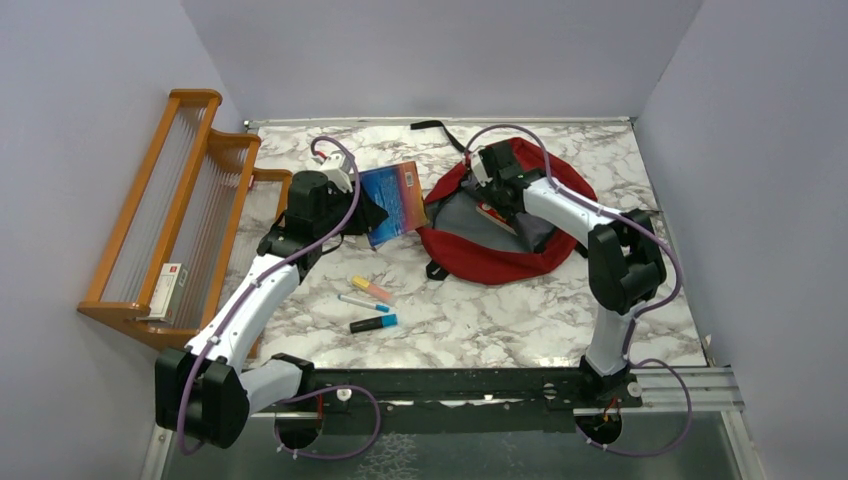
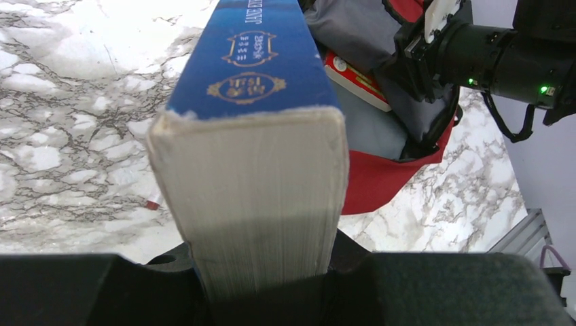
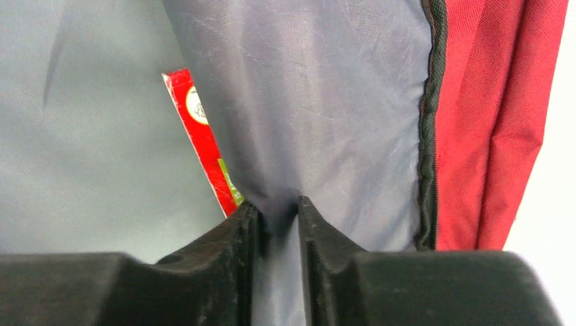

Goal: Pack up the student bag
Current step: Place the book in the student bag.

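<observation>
The student bag (image 1: 500, 258) lies open at the back right of the table, red outside with grey lining (image 3: 326, 102). A red book (image 3: 200, 139) sits inside it. My right gripper (image 3: 277, 210) is in the bag's mouth, jaws pinched on a fold of the grey lining beside the black zipper. My left gripper (image 2: 261, 272) is shut on a thick blue book (image 2: 251, 129), holding it by the page edge, back cover up. From above, that blue book (image 1: 397, 200) hangs just left of the bag's opening.
Three markers lie at the table's middle: a pink-yellow one (image 1: 372, 290), a thin white one (image 1: 363, 303) and a black-blue one (image 1: 373, 323). An orange wooden rack (image 1: 190, 200) lines the left wall, with a small box (image 1: 168, 290) on it.
</observation>
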`<action>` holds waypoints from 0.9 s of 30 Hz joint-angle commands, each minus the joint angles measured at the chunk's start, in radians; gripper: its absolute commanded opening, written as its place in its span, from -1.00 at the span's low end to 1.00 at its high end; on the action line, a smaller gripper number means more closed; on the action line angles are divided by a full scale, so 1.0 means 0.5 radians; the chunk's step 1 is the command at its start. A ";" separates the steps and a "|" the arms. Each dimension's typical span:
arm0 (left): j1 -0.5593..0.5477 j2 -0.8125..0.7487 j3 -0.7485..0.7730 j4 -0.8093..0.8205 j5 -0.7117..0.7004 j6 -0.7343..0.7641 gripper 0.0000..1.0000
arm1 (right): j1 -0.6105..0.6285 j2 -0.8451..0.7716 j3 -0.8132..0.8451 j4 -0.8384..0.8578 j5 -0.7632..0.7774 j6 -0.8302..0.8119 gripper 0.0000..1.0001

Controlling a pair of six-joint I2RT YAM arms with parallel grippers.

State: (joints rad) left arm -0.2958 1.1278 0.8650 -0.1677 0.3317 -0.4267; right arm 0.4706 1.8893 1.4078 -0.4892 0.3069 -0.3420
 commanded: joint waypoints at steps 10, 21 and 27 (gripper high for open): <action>-0.075 0.039 0.203 0.508 0.011 -0.766 -1.00 | 0.005 -0.091 0.331 -0.078 -0.043 0.172 -0.99; -0.328 0.225 0.237 0.664 -0.225 -1.396 -1.00 | 0.006 -0.119 0.515 -0.116 0.085 0.398 -0.98; -0.464 0.393 0.305 0.741 -0.323 -1.535 -1.00 | 0.004 -0.154 0.499 -0.077 0.117 0.562 -0.99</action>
State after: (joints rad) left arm -0.4866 1.3010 0.9264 -0.0113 0.2226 -1.0866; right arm 0.4694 1.8584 1.6337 -0.5526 0.3363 -0.1413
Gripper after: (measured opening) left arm 0.314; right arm 0.015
